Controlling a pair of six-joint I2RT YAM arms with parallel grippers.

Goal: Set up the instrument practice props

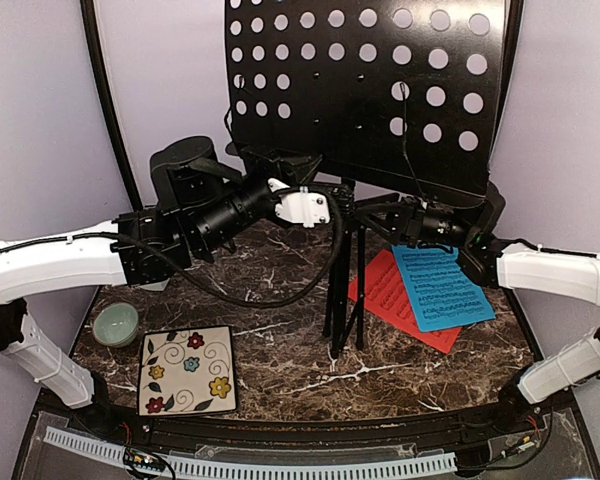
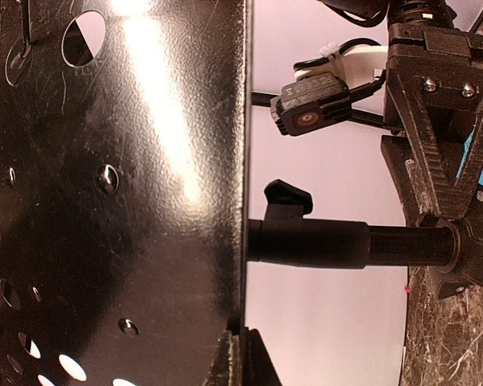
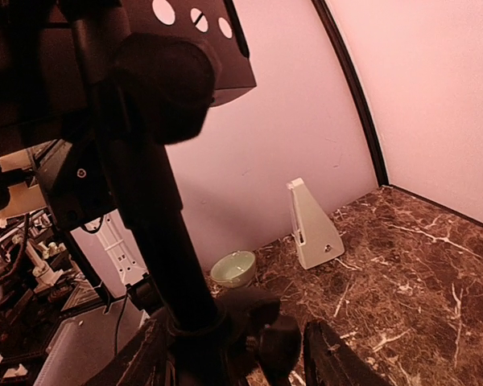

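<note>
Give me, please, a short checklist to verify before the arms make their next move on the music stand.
1. Right gripper around the post of the music stand, jaws open: ok.
2. Left gripper shut at the stand's desk edge: ok; firm hold: cannot tell.
3. All stand feet flat on the table: cannot tell.
4. Blue sheet lying on red sheet, beside the stand: ok.
5. Metronome upright, apart from the right gripper: ok.
</note>
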